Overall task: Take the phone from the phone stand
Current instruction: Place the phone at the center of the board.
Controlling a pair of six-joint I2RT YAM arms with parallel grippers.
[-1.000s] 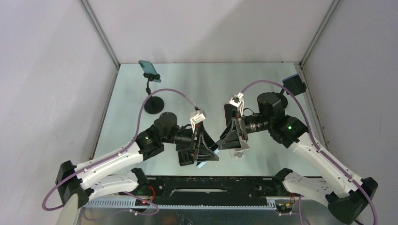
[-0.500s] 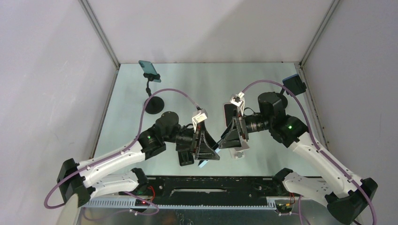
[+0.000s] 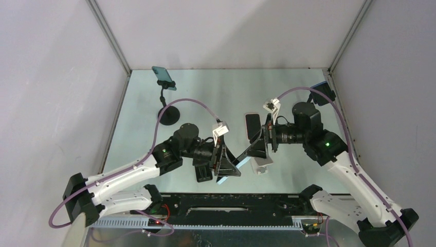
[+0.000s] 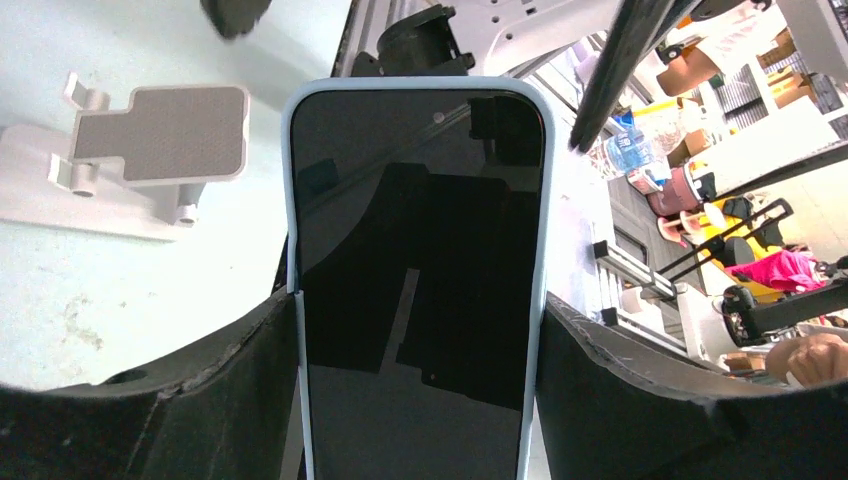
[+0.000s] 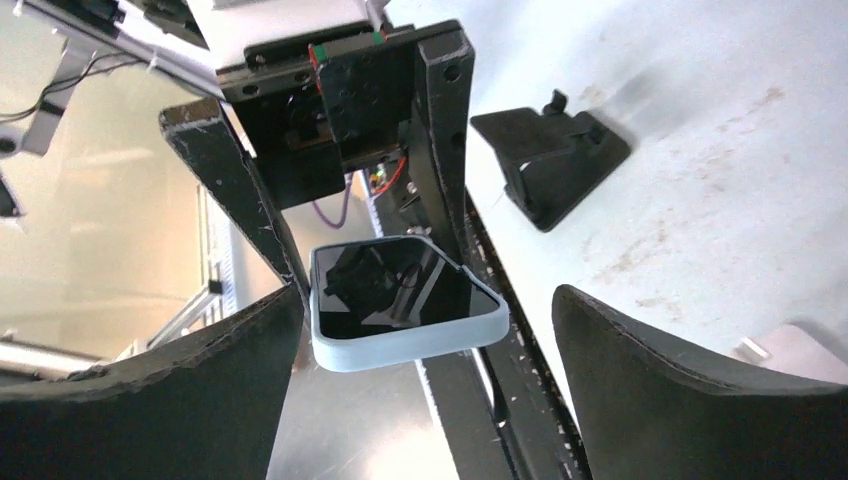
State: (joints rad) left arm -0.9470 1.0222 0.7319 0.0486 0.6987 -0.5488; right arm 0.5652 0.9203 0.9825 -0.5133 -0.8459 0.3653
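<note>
Blue-cased phone (image 4: 415,270), lower end cut off, clamped in left tool (image 4: 415,300); right tool (image 5: 425,295) spread wide

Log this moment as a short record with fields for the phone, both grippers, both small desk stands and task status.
phone: light-blue case, dark screen, clear of both stands
left gripper: shut on the phone, one finger on each long edge
right gripper: open, fingers spread wide around the phone's end, not gripping it
white stand: on the table, grey pad empty
black stand: on the table, empty
task status: phone off the stand, carried by the left arm alone
</note>
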